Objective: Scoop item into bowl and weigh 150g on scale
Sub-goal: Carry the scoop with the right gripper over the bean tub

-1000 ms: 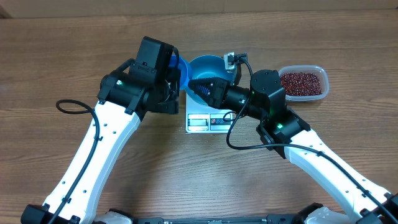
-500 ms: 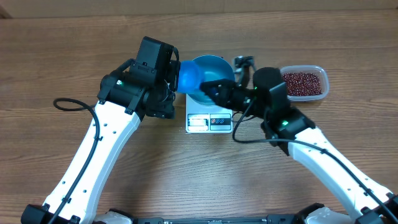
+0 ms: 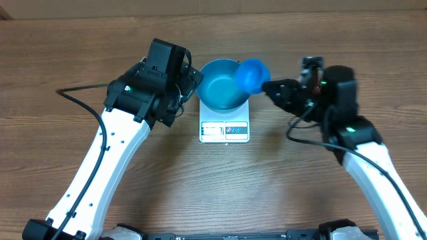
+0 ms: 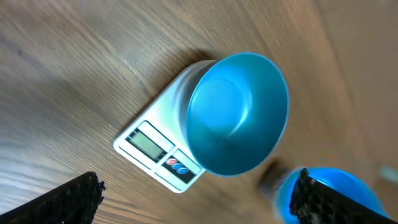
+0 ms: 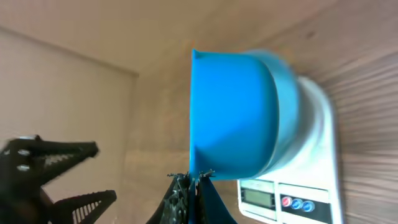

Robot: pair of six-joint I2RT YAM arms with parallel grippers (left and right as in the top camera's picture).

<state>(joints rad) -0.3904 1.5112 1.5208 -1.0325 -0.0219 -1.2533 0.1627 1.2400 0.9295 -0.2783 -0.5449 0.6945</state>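
The round blue bowl [image 3: 223, 87] stands on the white scale [image 3: 225, 129], and its inside looks bare in the left wrist view [image 4: 239, 112]. My left gripper [image 3: 192, 81] hangs open just left of the bowl's rim, holding nothing; its fingers [image 4: 68, 199] frame the scale [image 4: 155, 146]. My right gripper [image 3: 268, 86] is shut on the handle of a small blue scoop [image 3: 252, 73], which hovers tilted at the bowl's right rim. In the right wrist view the scoop [image 5: 233, 118] fills the middle above the shut gripper [image 5: 194, 185]. The item is hidden.
The right arm's wrist and cables [image 3: 330, 90] sit over the table's back right. The left arm [image 3: 113, 140] slants across the left half. In the right wrist view the left gripper's fingers [image 5: 50, 152] show beside the scale [image 5: 305, 186].
My right arm has swung to the right, carrying the scoop from the bowl's left rim to its right rim. The left gripper's jaws have spread wider beside the bowl.
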